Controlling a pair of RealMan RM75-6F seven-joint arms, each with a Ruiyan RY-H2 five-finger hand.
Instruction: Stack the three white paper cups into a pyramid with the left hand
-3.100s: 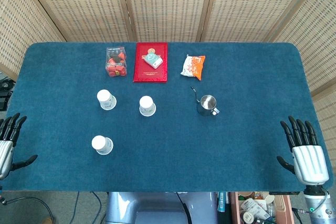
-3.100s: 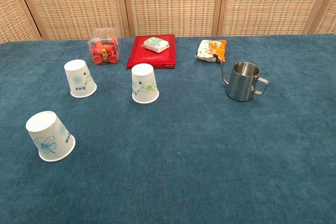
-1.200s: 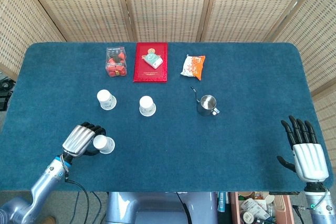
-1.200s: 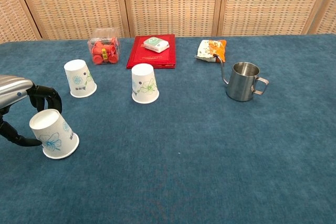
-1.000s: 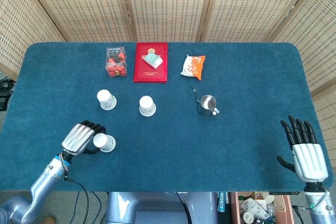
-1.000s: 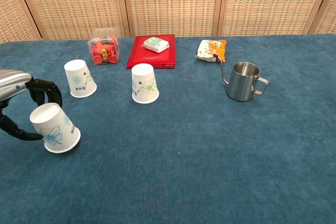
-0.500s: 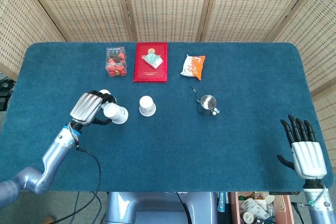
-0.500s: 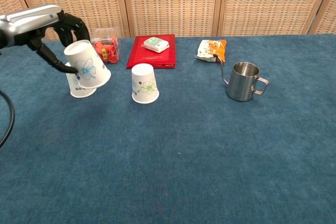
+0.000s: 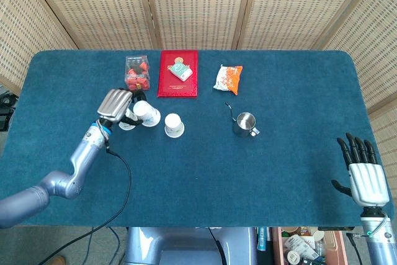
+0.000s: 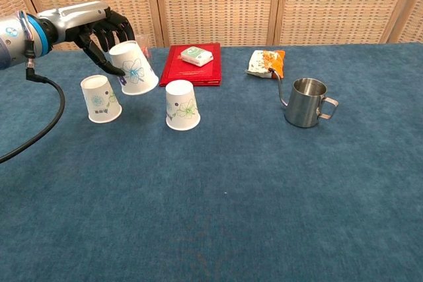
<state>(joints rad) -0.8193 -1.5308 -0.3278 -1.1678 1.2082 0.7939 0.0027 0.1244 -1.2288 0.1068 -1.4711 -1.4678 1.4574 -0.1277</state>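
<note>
- Head view: the left hand (image 9: 116, 106) holds one white paper cup, the held cup (image 9: 145, 113), up in the air. Its fingers are curled around the cup's side.
- Head view: the held cup hangs between two other cups that stand upside down on the blue table (image 9: 205, 184). The left cup (image 9: 127, 123) is partly hidden under the hand. The right cup (image 9: 173, 125) is just beside the held cup.
- Head view: the right hand (image 9: 365, 181) is far off at the table's edge. Its fingers are spread and it holds nothing.
- Head view: a red book (image 9: 178, 73), a box of red things (image 9: 138, 73), a snack bag (image 9: 227, 79) and a metal jug (image 9: 245, 123) sit further back and to the side.
- Chest view: the left hand (image 10: 104, 36) grips the held cup (image 10: 134, 67) near its closed end. The cup is tilted, with its wide rim pointing down and to the right.
- Chest view: the held cup is above the gap between the left cup (image 10: 100, 99) and the right cup (image 10: 182, 105). It touches neither one. Those two cups stand apart, not touching.
- Chest view: the right hand does not show here.
- I think the cup is very light and thin. A hard squeeze would crush it, so a soft hold around the side is best.
- I think a small bump could knock over the standing cups, because they are so light.
</note>
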